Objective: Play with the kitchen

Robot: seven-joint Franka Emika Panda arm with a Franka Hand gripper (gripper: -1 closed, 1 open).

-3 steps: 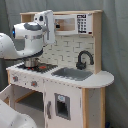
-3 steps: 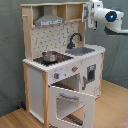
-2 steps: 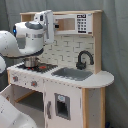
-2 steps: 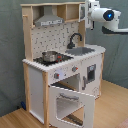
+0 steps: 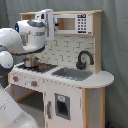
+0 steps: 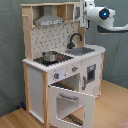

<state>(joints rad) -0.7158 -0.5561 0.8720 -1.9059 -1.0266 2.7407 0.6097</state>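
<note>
**Desk:** What is in shot?

**Photographer:** The toy kitchen [image 6: 62, 70] stands on a wooden floor against a grey curtain, white panels trimmed in pale wood. In the second exterior view its oven door [image 6: 72, 102] hangs open, tipped down and outward. A small metal pot [image 6: 50, 56] sits on the stovetop [image 6: 50, 60], the black faucet [image 6: 75, 39] arches over the sink [image 6: 82, 50], and the grey hood [image 6: 48, 20] juts out above the dotted backsplash.

**Desk:** And the robot?

**Photographer:** The arm's wrist and gripper [image 5: 46, 22] hover high, level with the top shelf, by the microwave panel. In the first exterior view the pot [image 5: 31, 61] lies directly beneath, with the microwave panel [image 5: 81, 23] off to the first exterior view's right. In the second exterior view the white wrist [image 6: 92, 10] sits at the cabinet's upper corner.

**Desk:** Fingers open or closed?

**Photographer:** Closed.

**Desk:** What does the next move turn on?

**Photographer:** My reading: the microwave door is level with the hand, so pushing it further shut comes first. The countertop runs lengthwise from stove to sink, and the sink end is nearer.
</note>
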